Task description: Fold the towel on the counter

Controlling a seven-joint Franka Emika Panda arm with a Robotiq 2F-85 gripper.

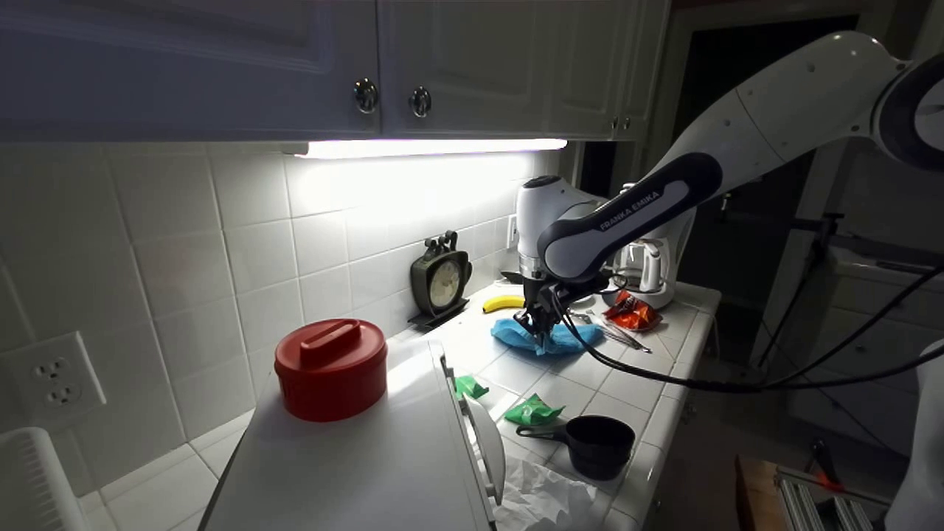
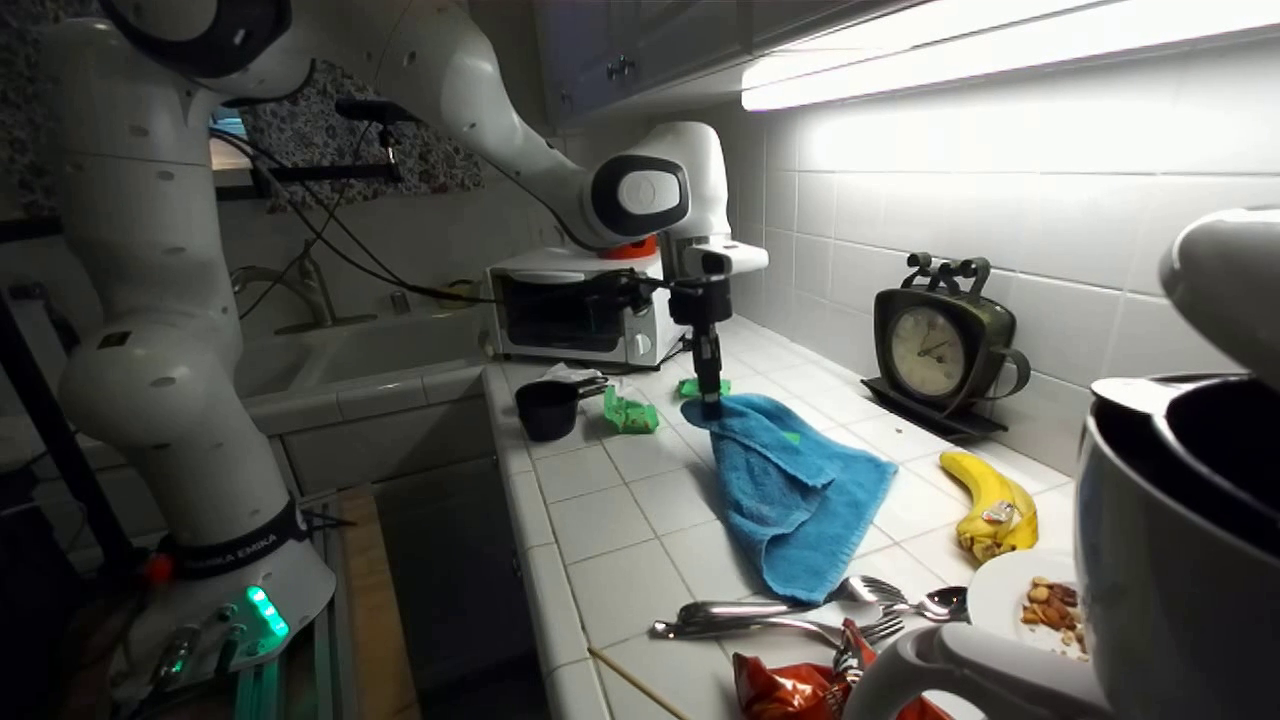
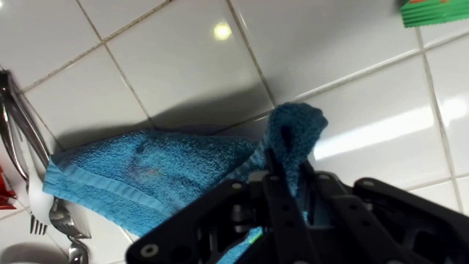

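The fingers (image 3: 276, 194) are clamped on a bunched end of the blue towel (image 3: 190, 170), just right of centre in the wrist view, probably so that this end can be drawn over the rest, which spreads lower left on the counter (image 3: 179, 62). In an exterior view the arm (image 2: 475, 90) stretches across from the upper left, its gripper (image 2: 711, 402) pointing straight down.

A lamp (image 1: 435, 148) under the cabinets (image 1: 472, 51) glares white in both exterior views, bleaching the wall (image 1: 413, 192); the floor (image 1: 726, 442) lies dim. In the wrist view, 1 round yellowish spot and a long white streak shine on the counter (image 3: 176, 55), the towel (image 3: 110, 172) casts a soft shadow, and the gripper (image 3: 288, 161) looks dark, slightly blurred.
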